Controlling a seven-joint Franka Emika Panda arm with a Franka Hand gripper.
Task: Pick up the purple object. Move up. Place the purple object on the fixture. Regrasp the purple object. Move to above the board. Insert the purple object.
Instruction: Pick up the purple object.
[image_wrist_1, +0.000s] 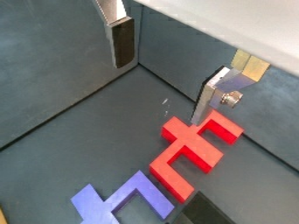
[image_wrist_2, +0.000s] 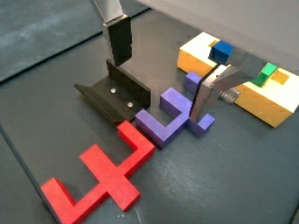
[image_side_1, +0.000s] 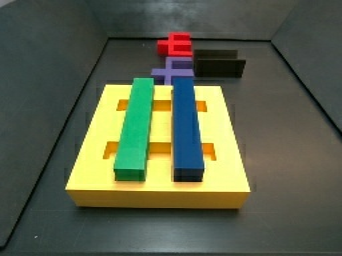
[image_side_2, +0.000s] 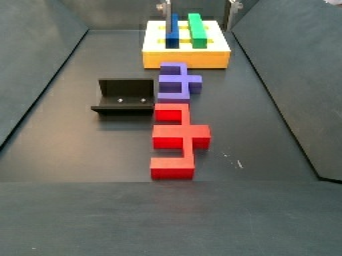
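Gripper (image_wrist_2: 163, 66) is up off the floor, jaws spread wide with nothing between the silver plates; in both wrist views only bare floor and pieces show between the fingers (image_wrist_1: 121, 44), so nothing is grasped. The purple object (image_side_2: 178, 82) lies flat on the floor, between the board (image_side_2: 187, 52) and the red block (image_side_2: 175, 142), just beside the fixture (image_side_2: 126, 97). It appears to touch the red block end to end, though I can't tell for sure. In a side view the purple object (image_side_1: 173, 71) sits just past the far end of the board (image_side_1: 160, 190), with the red block (image_side_1: 178, 45) behind it. The board already carries the green bar (image_side_1: 135, 128) and blue bar (image_side_1: 186, 126) lengthwise, which I read as leaving the cross slots for the purple piece. The fixture (image_wrist_2: 117, 94) being an open L-bracket right by the pickup spot makes sense: short hop to park the piece and retake it in an insertion-friendly grip. Pick step looks not yet started; the wide opening suits the purple bar's width.
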